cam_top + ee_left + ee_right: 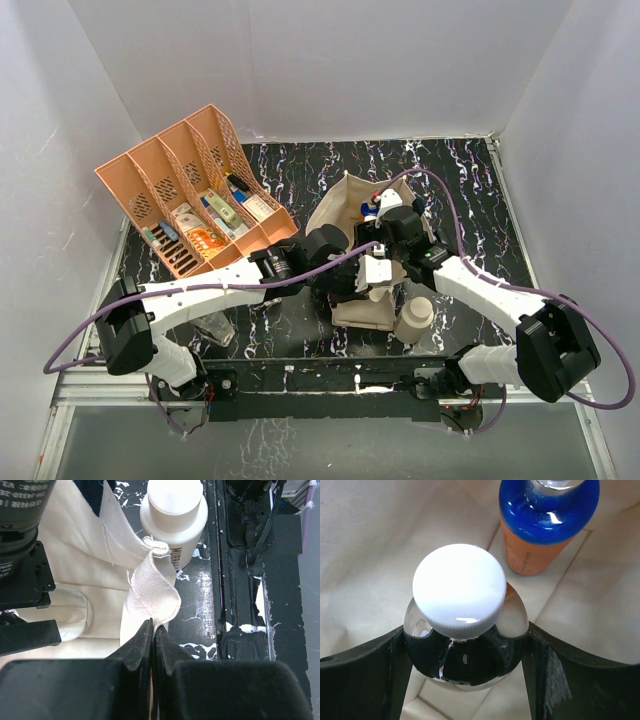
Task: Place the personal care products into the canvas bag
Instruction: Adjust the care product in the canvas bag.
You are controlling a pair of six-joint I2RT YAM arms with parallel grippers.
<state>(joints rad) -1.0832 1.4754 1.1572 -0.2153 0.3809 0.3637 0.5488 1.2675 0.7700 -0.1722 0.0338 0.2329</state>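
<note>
Bag [342, 205] at centre of table [300, 170], left gripper [152, 639] clamped on its rim fabric, right gripper [465, 670] inside bag gripping white-capped bottle [459, 587], orange bottle [532, 550] at its 1 o'clock, cream bottle [413, 318] outside at bag's 4 o'clock.

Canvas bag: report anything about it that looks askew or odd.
The canvas bag looks slumped, not square: the left gripper is pinching a curled strip of its cloth near the cream bottle, holding that edge out of shape. Nothing spilled or torn shows.
</note>
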